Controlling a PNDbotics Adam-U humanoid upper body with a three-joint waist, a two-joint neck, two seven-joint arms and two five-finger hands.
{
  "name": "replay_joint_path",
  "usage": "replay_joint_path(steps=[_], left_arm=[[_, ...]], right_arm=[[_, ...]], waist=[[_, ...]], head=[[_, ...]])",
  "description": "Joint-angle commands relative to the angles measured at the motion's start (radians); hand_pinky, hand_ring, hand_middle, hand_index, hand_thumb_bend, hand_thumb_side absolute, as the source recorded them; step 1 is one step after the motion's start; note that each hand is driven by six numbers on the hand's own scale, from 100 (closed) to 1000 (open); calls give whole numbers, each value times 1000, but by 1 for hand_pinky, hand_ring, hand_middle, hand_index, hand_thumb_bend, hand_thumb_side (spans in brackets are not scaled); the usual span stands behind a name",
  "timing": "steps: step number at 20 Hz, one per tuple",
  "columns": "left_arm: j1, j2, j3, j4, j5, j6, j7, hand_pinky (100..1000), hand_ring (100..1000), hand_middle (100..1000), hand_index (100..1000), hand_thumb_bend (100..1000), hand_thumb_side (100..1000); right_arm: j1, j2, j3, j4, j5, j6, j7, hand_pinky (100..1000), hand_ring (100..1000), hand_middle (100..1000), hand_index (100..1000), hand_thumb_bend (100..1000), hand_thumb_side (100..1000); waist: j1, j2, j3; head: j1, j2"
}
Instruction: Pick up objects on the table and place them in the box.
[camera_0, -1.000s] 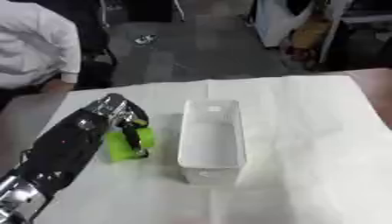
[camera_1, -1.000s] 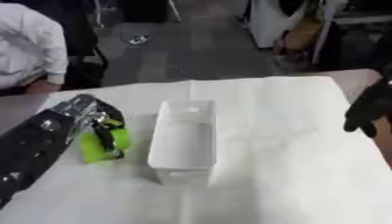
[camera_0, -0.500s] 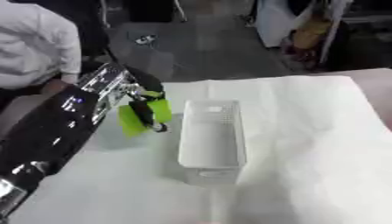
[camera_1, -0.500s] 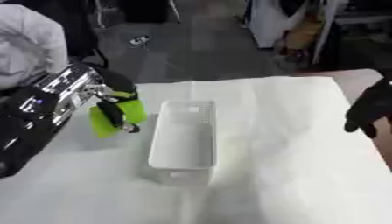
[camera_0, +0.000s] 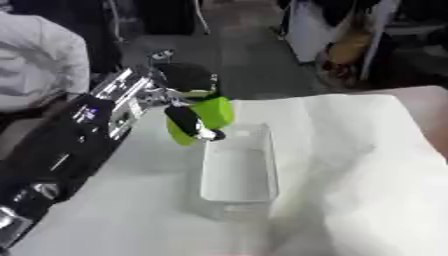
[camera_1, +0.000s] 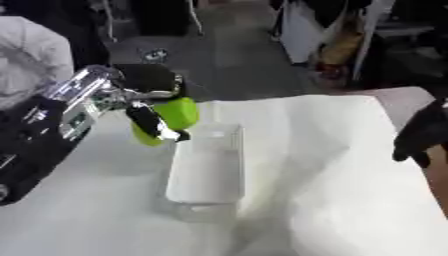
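the left hand (camera_0: 179, 87) had its fingers curled round a lime-green object (camera_0: 206, 116), holding it in the air just past the far left corner of the white box (camera_0: 238, 170). the box lay below and slightly to the right of the held thing, its long axis running away from the robot, so the coming move looked like a short carry rightward and down over the open top. the left hand was by far the nearer one; the right hand (camera_1: 423, 136) hung at the right edge of the right eye view, well apart from the box, and whether its fingers were curled could not be told. the green object's shape was hard to make out, as dark fingers crossed its front. the box stood on the white-covered surface (camera_0: 350, 165), apparently empty.
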Motion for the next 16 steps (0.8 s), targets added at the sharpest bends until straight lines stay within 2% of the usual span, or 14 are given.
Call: replay_joint_path(steps=[1, 3, 4, 5, 6, 7, 8, 10, 12, 16], left_arm=[[-31, -28, -11, 28, 5, -42, 65, 100, 100, 100, 311, 100, 696], [-32, -47, -14, 58, -3, -60, 74, 100, 100, 100, 335, 100, 707], [-30, -55, -16, 75, -6, -67, 71, 100, 100, 193, 397, 100, 726], [-29, -61, -17, 90, -9, -74, 66, 100, 235, 360, 505, 100, 822], [-26, -66, -20, 108, -17, -81, 47, 393, 568, 617, 679, 100, 969], [-25, -70, -22, 122, -29, -87, 23, 687, 800, 810, 804, 162, 1000], [-25, -72, -21, 133, -42, -94, -2, 858, 935, 909, 872, 204, 1000], [-23, -76, -12, 139, -47, -107, -22, 1000, 1000, 999, 940, 292, 1000], [-21, -76, -4, 136, -35, -116, -16, 1000, 1000, 1000, 986, 363, 1000], [-4, -71, 5, 121, -5, -108, 0, 1000, 1000, 1000, 1000, 366, 1000]], right_arm=[[-29, 0, -2, -10, -13, 1, 6, 100, 368, 478, 593, 100, 809], [-37, 4, -2, -10, -18, 3, 8, 101, 368, 477, 592, 100, 808], [-41, 6, -2, -10, -21, 3, 9, 101, 368, 477, 592, 100, 807], [-44, 7, -3, -10, -24, 4, 10, 101, 368, 477, 592, 100, 807], [-46, 8, -3, -10, -25, 4, 11, 101, 368, 477, 592, 100, 807], [-48, 8, -3, -10, -27, 5, 12, 101, 368, 477, 592, 100, 807], [-50, 9, -3, -10, -28, 6, 13, 101, 368, 477, 592, 100, 807], [-52, 8, -4, -10, -30, 6, 13, 102, 368, 477, 592, 100, 807], [-53, 8, -5, -10, -31, 6, 14, 101, 368, 477, 592, 100, 807], [-52, 6, -7, -10, -31, 7, 13, 102, 368, 477, 592, 100, 806]], waist=[[0, -13, -7], [3, -12, -15], [4, -12, -19], [6, -11, -22], [8, -11, -24], [9, -11, -25], [11, -11, -27], [13, -11, -28], [14, -11, -28], [14, -11, -26]], head=[[15, -24], [17, -28], [18, -29], [18, -30], [17, -32], [17, -33], [16, -34], [14, -34], [10, -33], [4, -36]])
